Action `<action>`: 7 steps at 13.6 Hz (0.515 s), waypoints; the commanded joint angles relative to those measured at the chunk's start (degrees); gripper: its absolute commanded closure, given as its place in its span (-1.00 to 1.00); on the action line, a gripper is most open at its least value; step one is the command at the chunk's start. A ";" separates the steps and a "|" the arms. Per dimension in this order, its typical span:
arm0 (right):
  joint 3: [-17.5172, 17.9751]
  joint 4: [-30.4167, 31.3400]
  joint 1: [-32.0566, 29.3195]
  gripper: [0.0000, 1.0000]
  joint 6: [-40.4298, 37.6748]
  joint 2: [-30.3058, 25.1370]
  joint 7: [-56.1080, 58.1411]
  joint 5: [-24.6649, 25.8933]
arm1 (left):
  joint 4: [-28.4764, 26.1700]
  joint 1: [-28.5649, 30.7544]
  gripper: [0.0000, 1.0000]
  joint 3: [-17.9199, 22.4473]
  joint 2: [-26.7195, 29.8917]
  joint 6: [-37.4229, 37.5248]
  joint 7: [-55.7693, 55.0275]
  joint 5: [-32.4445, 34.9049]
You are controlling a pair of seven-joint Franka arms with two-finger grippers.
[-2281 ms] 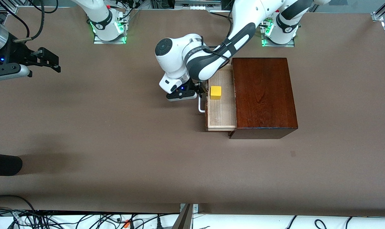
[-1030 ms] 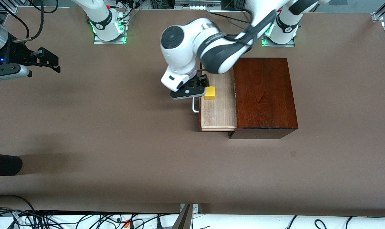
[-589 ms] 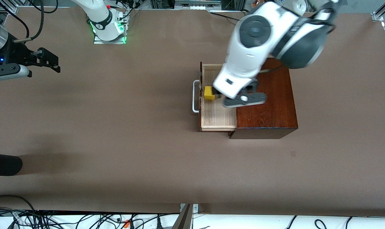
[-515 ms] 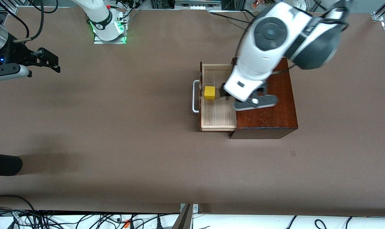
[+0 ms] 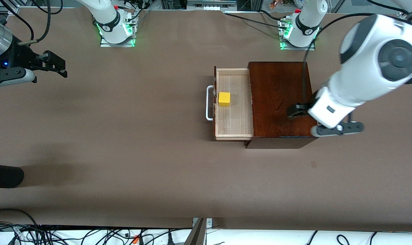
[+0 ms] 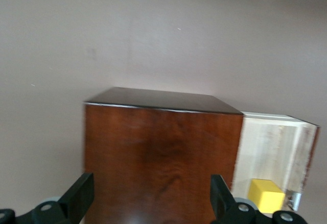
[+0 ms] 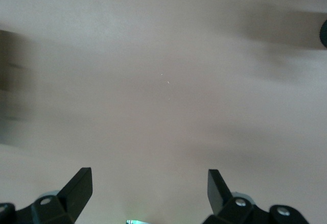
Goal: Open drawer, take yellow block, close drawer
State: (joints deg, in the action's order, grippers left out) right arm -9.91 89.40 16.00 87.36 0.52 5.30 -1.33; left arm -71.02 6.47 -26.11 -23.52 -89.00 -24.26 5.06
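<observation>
The drawer (image 5: 234,115) stands pulled out of the dark reddish-brown box (image 5: 277,98), its white handle (image 5: 208,103) pointing toward the right arm's end of the table. The yellow block (image 5: 224,99) rests in the pale tray close to the drawer's front, and it shows too in the left wrist view (image 6: 266,194) beside the box (image 6: 163,152). My left gripper (image 5: 299,112) hangs open and empty over the box's end toward the left arm's end (image 6: 150,203). My right gripper (image 5: 58,64) waits open over bare table at the right arm's end (image 7: 148,193).
A black rounded object (image 5: 5,175) juts in over the table's edge at the right arm's end, nearer to the front camera. Cables (image 5: 90,234) run along the front edge. Brown table surface (image 5: 124,136) lies in front of the drawer.
The left gripper pulled the drawer farther out, let go of the handle and swung up across the box toward the left arm's end. The block now lies close to the drawer's front. The right arm barely moved.
</observation>
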 commanded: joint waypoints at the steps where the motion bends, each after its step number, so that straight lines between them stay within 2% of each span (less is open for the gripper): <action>1: 0.59 -0.99 2.27 -1.00 0.62 1.85 -0.20 0.01 | -5.95 -0.93 -1.00 8.85 6.71 -0.21 9.72 -6.53; 5: 0.95 -1.07 10.35 -1.00 0.88 1.85 -0.47 -0.08 | -12.81 -9.17 -1.00 23.44 14.28 -0.13 18.44 -9.53; 7: 0.95 -1.16 14.22 -1.00 2.02 1.94 -0.04 -0.25 | -14.84 -13.31 -1.00 28.72 17.10 0.22 20.21 -10.07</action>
State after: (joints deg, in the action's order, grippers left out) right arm -8.60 89.24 27.08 88.77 2.41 5.12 -1.42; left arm -80.50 -2.49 -2.26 -11.50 -88.40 -6.35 -3.60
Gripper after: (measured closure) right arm 0.000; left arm 0.000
